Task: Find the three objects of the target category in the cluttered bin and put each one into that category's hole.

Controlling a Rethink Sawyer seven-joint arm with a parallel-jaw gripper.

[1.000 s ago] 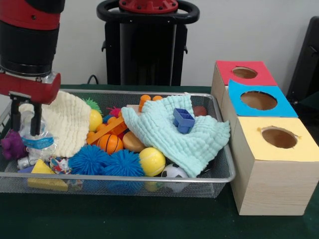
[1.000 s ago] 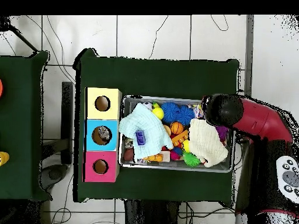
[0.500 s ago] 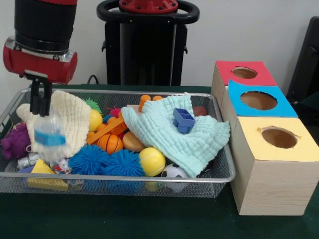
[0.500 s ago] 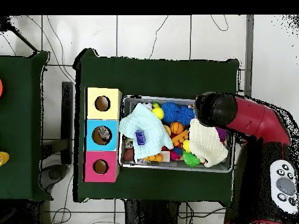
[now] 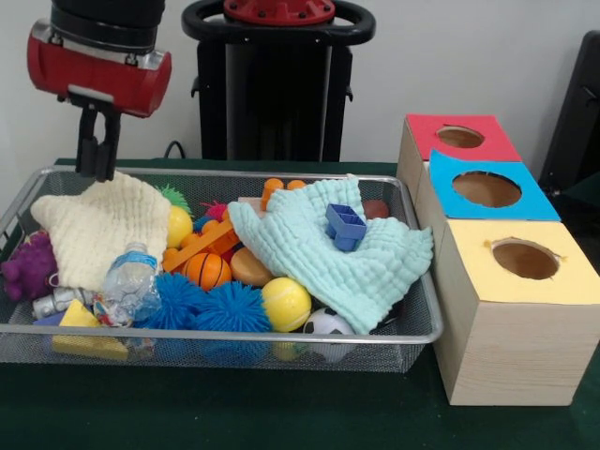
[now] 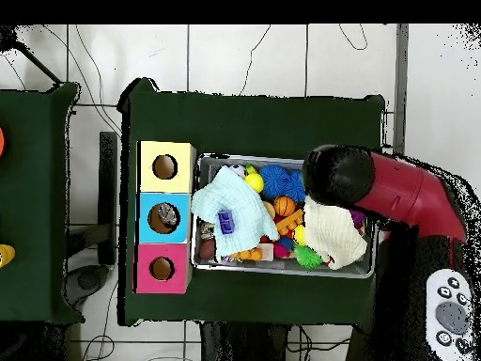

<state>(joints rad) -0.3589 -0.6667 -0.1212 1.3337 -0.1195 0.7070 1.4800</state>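
Nearest the front camera, the wire bin (image 5: 225, 335) sits on the green bench (image 5: 281, 412), with the yellow-topped box (image 5: 520, 319) just beside its end. Against the bin's front rim lie a yellow wedge (image 5: 84, 333), two blue spiky balls (image 5: 202, 309), a yellow ball (image 5: 286, 303) and a small soccer ball (image 5: 328, 323). A clear water bottle (image 5: 129, 286) lies tilted there too, cap up, resting on the wedge and touching a spiky ball, with the cream cloth (image 5: 98, 225) just behind it. A purple toy (image 5: 23, 267) sits by the bin's end wall. In the middle, a pale green cloth (image 5: 328, 248) is spread over the clutter with a small blue block (image 5: 345, 225) on top; an orange basketball (image 5: 208, 270) sits beside it. Further back stand the blue-topped box (image 5: 487, 192) and red-topped box (image 5: 459, 139). My hand (image 5: 97, 150) hangs above the bin's left end, over the cream cloth, fingers pressed together with nothing between them. I carry no bottle. From overhead, my arm (image 6: 395, 193) covers that end of the bin.
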